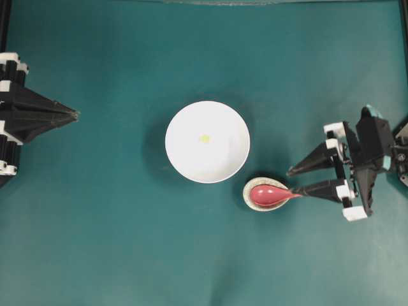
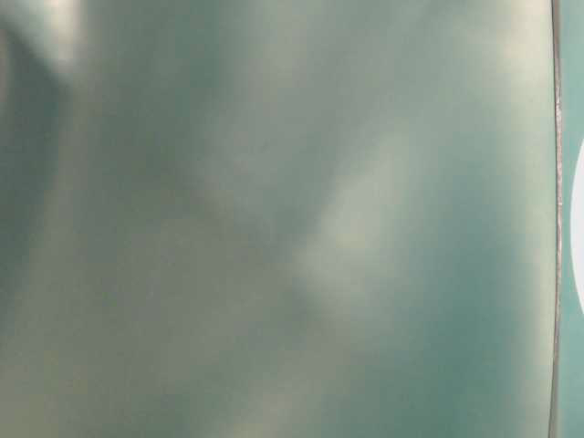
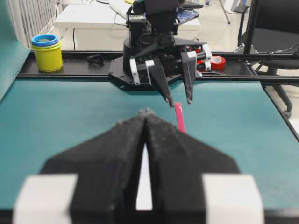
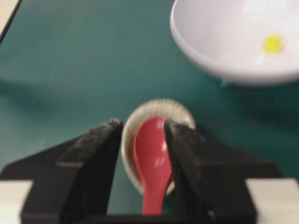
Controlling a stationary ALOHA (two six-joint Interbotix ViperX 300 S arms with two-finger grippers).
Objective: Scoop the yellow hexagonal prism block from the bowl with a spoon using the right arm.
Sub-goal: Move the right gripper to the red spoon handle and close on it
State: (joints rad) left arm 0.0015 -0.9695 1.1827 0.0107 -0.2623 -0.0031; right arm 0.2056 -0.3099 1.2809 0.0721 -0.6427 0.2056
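My right end effector (image 4: 142, 133) is spread wide, its 2 black fingers (image 4: 96, 144) flanking the handle of the spoon (image 4: 153, 161) without clamping it; in the overhead view one finger lies along the handle line, so I cannot tell whether it touches. I judge this straddle is there so that closing would pinch the short handle and leave the scoop free.

The spoon is glossy pink-red with a deep oval scoop. It rests scoop-first in a small speckled dish (image 1: 250, 189), which props its handle out toward me.

Just beyond the dish stands the bowl (image 1: 185, 159), large, round and plain white, on the teal desk (image 1: 115, 242). Near its middle lies the yellow hexagonal prism block (image 1: 204, 138), a tiny bright yellow speck, far smaller than the scoop.

My left end effector (image 1: 75, 115), well apart across the desk, has its fingers pressed together on nothing.
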